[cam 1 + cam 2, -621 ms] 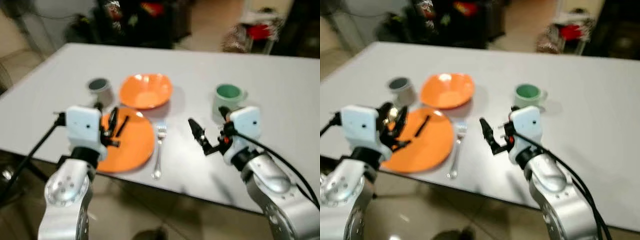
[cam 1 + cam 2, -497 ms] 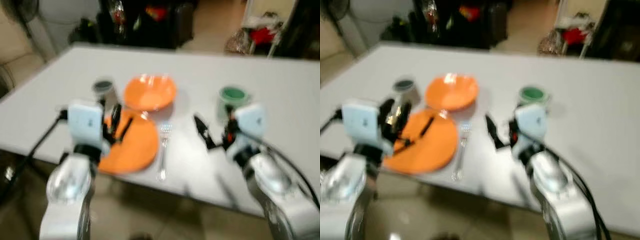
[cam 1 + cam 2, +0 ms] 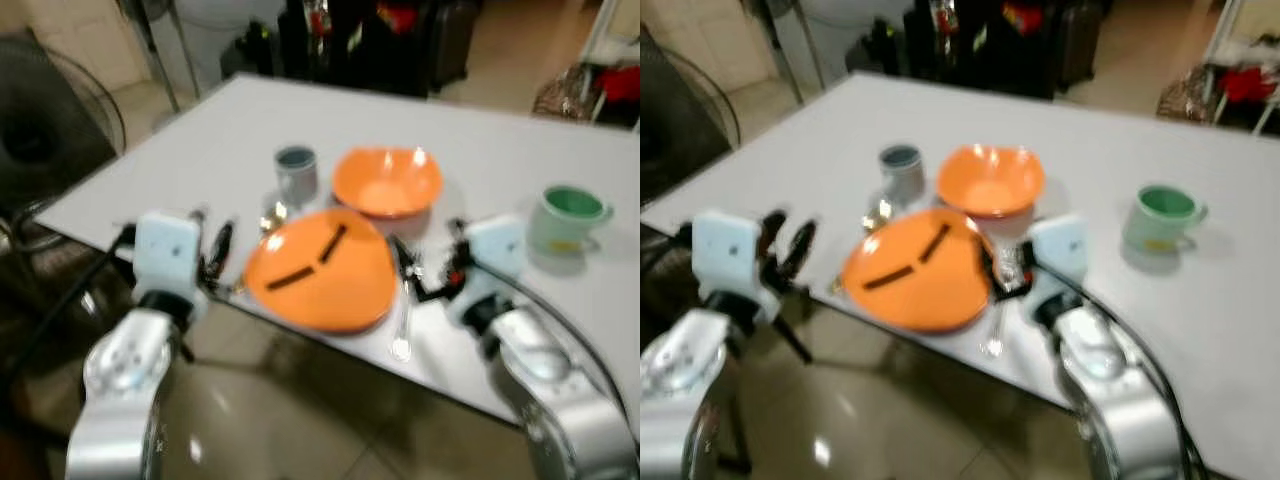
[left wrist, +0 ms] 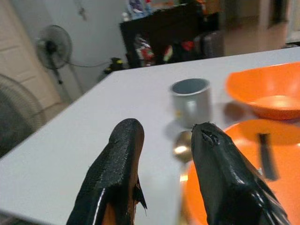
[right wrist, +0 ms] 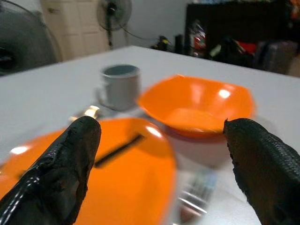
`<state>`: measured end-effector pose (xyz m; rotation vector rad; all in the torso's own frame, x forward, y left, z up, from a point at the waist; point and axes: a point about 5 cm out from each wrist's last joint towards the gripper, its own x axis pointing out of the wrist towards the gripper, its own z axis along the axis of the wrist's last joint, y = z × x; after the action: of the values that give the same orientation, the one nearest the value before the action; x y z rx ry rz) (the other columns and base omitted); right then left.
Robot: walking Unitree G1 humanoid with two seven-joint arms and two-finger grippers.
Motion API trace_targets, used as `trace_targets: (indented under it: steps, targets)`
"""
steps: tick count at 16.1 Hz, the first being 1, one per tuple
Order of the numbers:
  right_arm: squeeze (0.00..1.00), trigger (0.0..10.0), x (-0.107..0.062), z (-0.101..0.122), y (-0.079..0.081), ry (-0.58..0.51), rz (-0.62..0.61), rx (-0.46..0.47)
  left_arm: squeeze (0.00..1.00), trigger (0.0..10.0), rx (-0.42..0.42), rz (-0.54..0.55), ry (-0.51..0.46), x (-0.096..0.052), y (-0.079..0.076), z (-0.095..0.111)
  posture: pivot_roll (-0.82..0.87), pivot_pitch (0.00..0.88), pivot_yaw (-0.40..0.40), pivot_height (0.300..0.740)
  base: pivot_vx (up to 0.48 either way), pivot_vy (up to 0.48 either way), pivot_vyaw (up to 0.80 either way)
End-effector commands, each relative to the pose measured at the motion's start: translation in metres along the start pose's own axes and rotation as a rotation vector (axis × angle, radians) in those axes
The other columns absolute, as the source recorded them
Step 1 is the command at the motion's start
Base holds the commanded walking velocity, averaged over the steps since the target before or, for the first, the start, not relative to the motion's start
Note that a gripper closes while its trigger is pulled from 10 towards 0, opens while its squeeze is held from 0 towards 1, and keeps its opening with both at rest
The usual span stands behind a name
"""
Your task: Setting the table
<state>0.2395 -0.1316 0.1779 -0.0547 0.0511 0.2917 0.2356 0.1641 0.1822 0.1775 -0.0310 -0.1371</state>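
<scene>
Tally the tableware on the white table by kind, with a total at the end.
Plates: 1, the orange plate
Bowls: 1, the orange bowl
Cups and mugs: 2, the grey cup and the green mug
Forks: 1, the fork beside the plate
Spoons: 1, the spoon near the grey cup
Total: 6

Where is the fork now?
In the left eye view, the fork lies on the table, along the orange plate's right edge, near the right gripper.
</scene>
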Motion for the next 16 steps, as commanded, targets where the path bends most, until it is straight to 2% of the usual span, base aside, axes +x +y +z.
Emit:
trace_targets:
  steps: [1,2,3,9,13,16]
  targets:
    - [0.0,10.0,-0.001,0.001,-0.005,-0.008,-0.022,-0.002,0.0,10.0,-0.002,-0.015,-0.024,0.0,-0.004,0.004,-0.08,0.0,0.099,0.74,0.0,0.409,0.0]
    - [0.0,10.0,0.0,0.0,-0.007,-0.013,-0.042,0.045,0.0,10.0,0.008,-0.018,-0.022,0.0,-0.003,0.003,-0.08,0.0,0.095,0.74,0.0,0.439,0.0]
    - [0.0,10.0,0.001,0.0,-0.007,-0.014,-0.047,0.043,0.0,10.0,0.014,-0.017,-0.02,-0.001,-0.002,0.002,-0.08,0.0,0.089,0.74,0.0,0.435,0.0]
    - [0.0,10.0,0.011,0.003,-0.006,-0.05,-0.06,-0.038,0.0,10.0,0.046,-0.022,-0.015,-0.002,0.003,0.0,-0.05,0.003,0.066,0.74,0.0,0.44,0.0]
    - [0.0,10.0,0.013,0.001,-0.003,-0.046,-0.015,-0.025,0.0,10.0,0.048,-0.014,-0.007,-0.003,0.004,-0.002,-0.05,0.014,0.061,0.74,0.0,0.449,0.0]
    - [0.0,10.0,0.016,0.004,0.002,-0.055,0.047,-0.062,0.0,10.0,0.073,-0.007,-0.016,-0.003,0.003,0.0,-0.04,0.015,0.057,0.74,0.0,0.292,0.0]
